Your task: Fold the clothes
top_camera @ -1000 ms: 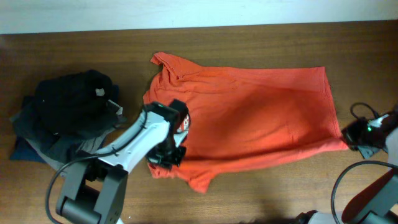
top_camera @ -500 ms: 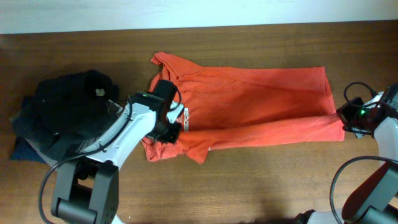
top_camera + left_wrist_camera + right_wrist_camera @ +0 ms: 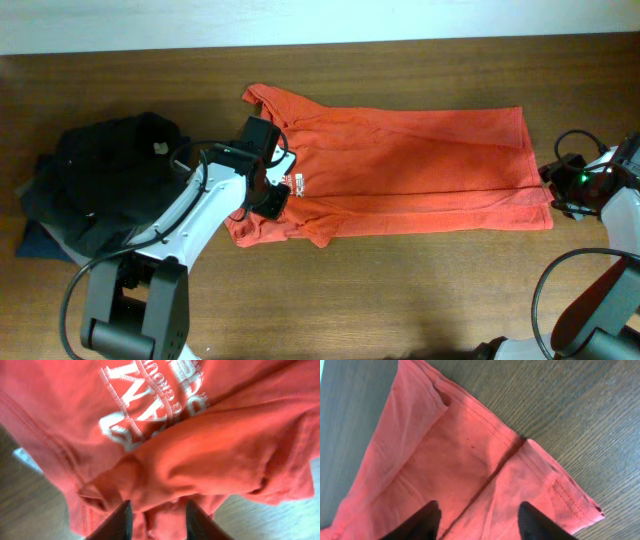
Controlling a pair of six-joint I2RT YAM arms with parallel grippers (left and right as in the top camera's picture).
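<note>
The clothes, a red-orange T-shirt (image 3: 420, 170), lie spread across the table with the near long edge folded over onto the body. My left gripper (image 3: 272, 195) sits low over the shirt's left end beside the white lettering (image 3: 150, 405). Its jaws (image 3: 159, 522) are apart, with bunched cloth (image 3: 225, 450) lying loose between them. My right gripper (image 3: 552, 192) hovers at the right hem. In the right wrist view it (image 3: 482, 522) stands open over the doubled hem (image 3: 455, 460), gripping nothing.
A heap of black, navy and grey garments (image 3: 100, 185) lies at the left, close to the left arm. Brown wooden table (image 3: 400, 290) shows in front of the shirt. A pale wall runs along the table's far edge (image 3: 400, 20).
Both grippers carried the shirt's near edge away from me and laid it over the body. Both have since gone from shut to open, letting go of the cloth.
</note>
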